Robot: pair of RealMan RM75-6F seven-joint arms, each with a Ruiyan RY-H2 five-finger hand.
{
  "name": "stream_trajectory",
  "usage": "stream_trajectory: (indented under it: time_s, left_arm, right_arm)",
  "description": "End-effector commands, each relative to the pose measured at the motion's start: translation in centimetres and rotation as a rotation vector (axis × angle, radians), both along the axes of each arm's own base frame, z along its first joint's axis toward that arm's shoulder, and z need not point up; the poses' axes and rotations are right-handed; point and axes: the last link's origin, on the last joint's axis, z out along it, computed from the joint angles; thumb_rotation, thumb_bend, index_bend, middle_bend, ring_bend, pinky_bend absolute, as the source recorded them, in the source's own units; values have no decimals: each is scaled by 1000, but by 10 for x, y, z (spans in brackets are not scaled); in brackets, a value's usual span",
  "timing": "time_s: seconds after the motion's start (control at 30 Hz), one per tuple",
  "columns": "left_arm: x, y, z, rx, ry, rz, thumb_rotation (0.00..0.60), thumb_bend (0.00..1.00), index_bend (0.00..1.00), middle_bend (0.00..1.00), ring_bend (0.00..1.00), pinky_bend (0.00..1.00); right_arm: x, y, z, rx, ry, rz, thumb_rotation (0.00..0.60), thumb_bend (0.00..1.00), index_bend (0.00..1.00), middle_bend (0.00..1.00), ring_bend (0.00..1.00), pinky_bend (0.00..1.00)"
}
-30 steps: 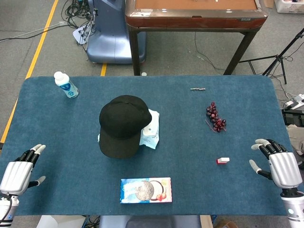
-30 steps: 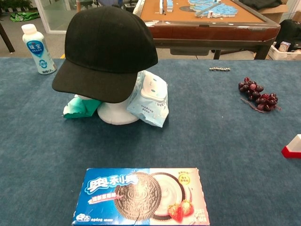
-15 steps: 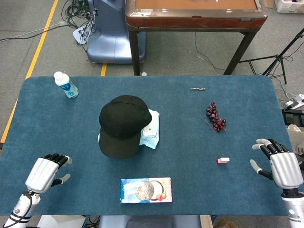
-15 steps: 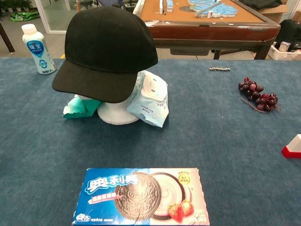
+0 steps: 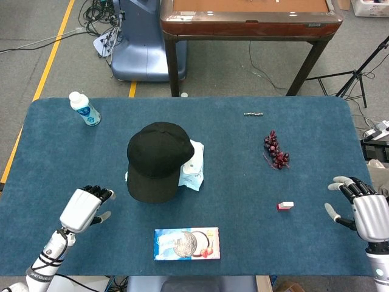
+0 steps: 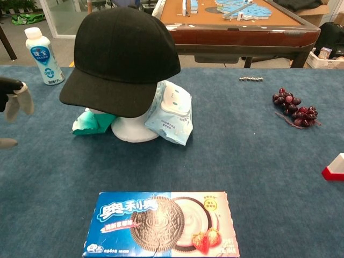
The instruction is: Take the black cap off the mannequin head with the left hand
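Note:
The black cap (image 5: 155, 159) sits on the white mannequin head (image 6: 133, 128), brim toward me; in the chest view the black cap (image 6: 122, 58) covers most of the head. My left hand (image 5: 84, 207) hovers over the table to the cap's lower left, fingers apart, holding nothing. Only its fingertips (image 6: 12, 100) show at the left edge of the chest view, still apart from the brim. My right hand (image 5: 369, 214) stays open at the table's right edge, far from the cap.
A white bottle (image 5: 83, 109) stands at the back left. A pale blue wipes pack (image 6: 172, 113) and a green packet (image 6: 92, 121) lean against the mannequin base. A cookie box (image 5: 186, 243) lies near the front edge. Grapes (image 5: 275, 151), a small red-and-white block (image 5: 285, 205) and a metal chain (image 5: 253, 114) lie to the right.
My left hand has moved rightward and forward from the table's left edge toward the cap, now entering the chest view. The right hand has shifted slightly right. The cap has not moved.

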Motion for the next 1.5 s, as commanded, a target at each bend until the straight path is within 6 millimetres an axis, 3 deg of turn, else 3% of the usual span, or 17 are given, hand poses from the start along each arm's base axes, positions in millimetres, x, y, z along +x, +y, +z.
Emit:
stream_trajectory:
  time_s: [0.03,0.5,0.9,1.5]
  left_arm:
    - [5,3,0,11,-4,-13,600,8,477,617,543,634]
    - [26,6,1,38,-4,-74,600,7,476,619,546,634]
    - [50,11,-15,13,-9,-127,600,7,476,621,546,634]
    - [63,17,-20,45,-25,-161,600,7,476,622,549,634]
  right_arm:
    - [0,0,1,0,-1,-1,600,267,415,325,276,411]
    - [0,0,0,3,-2,0,600,268,415,325,276,411]
    - [1,2,1,5,-5,4,600,268,415,325,276,411]
    - [1,3,3,8,-13,11,600,268,416,325,276,411]
